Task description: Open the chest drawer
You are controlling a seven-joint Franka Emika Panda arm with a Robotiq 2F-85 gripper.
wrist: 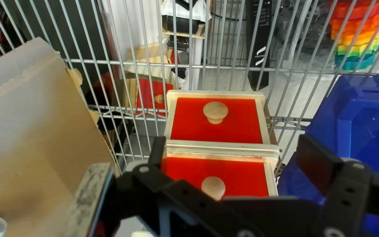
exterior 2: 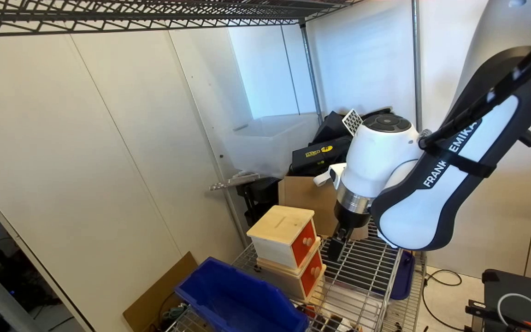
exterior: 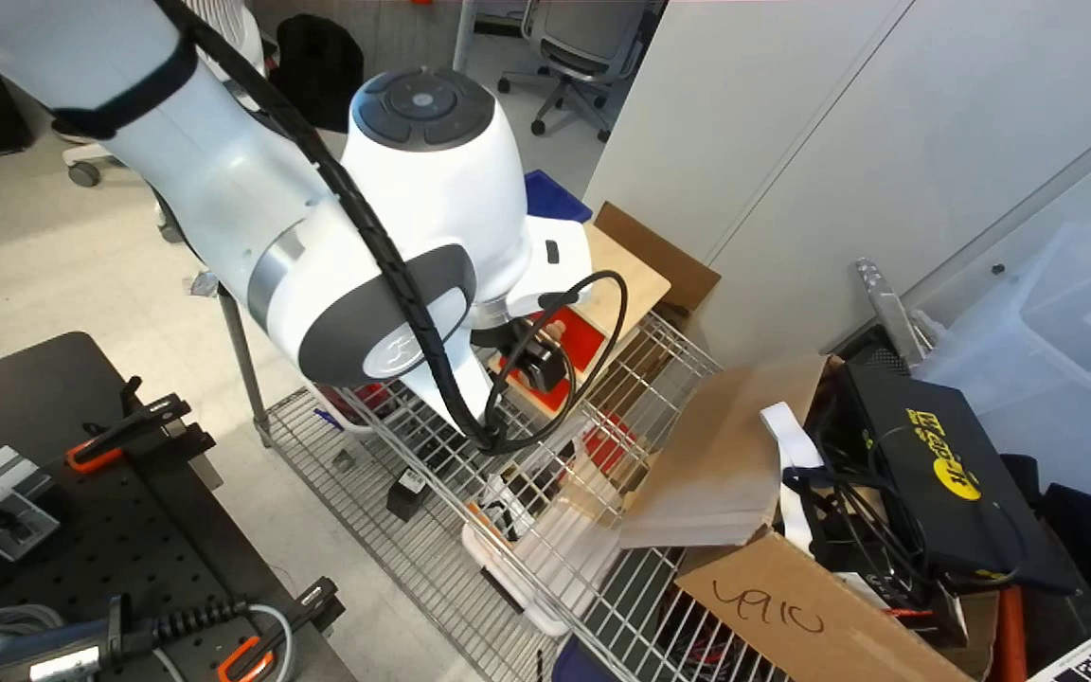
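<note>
Plainly, the plywood mini chest stands two tiers high on the wire surface, between one blue bin and one cardboard box, both red drawer fronts closed, one knob each. One knobbed red panel shows beneath that surface. Nearby, the tool holds two fingers apart.

Here's bright red on the drawer fronts, pale wooden knobs, blond plywood chest! Deep blue bin, black gripper, yellow lettering on that black case, and black-and-white checks across the board
</note>
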